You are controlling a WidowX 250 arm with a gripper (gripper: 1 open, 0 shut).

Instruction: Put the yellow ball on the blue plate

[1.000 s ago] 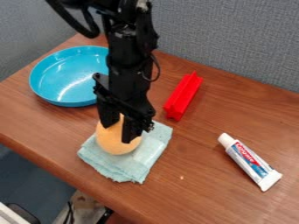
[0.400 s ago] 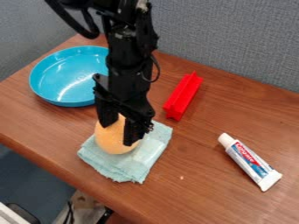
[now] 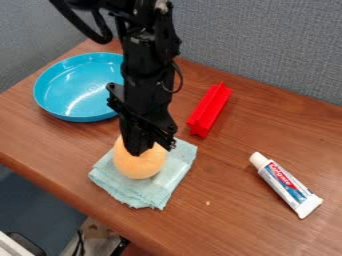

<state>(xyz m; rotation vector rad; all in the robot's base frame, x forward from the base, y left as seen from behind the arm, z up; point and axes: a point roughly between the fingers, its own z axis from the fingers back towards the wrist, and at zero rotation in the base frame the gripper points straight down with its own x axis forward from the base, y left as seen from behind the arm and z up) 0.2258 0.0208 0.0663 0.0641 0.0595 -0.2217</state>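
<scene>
The yellow ball (image 3: 139,162) rests on a pale teal folded cloth (image 3: 144,177) near the table's front edge. My black gripper (image 3: 143,144) points straight down onto the ball's top, its fingers drawn in and shut together. The blue plate (image 3: 74,87) lies at the back left of the table, apart from the arm, with nothing in it.
A red block (image 3: 209,108) lies just right of the arm. A white toothpaste tube (image 3: 286,183) lies at the front right. The wooden table's front edge (image 3: 80,190) runs close under the cloth.
The fingers have drawn together from a wider spread. Arm and cloth have stayed in place; the ball has shifted slightly.
</scene>
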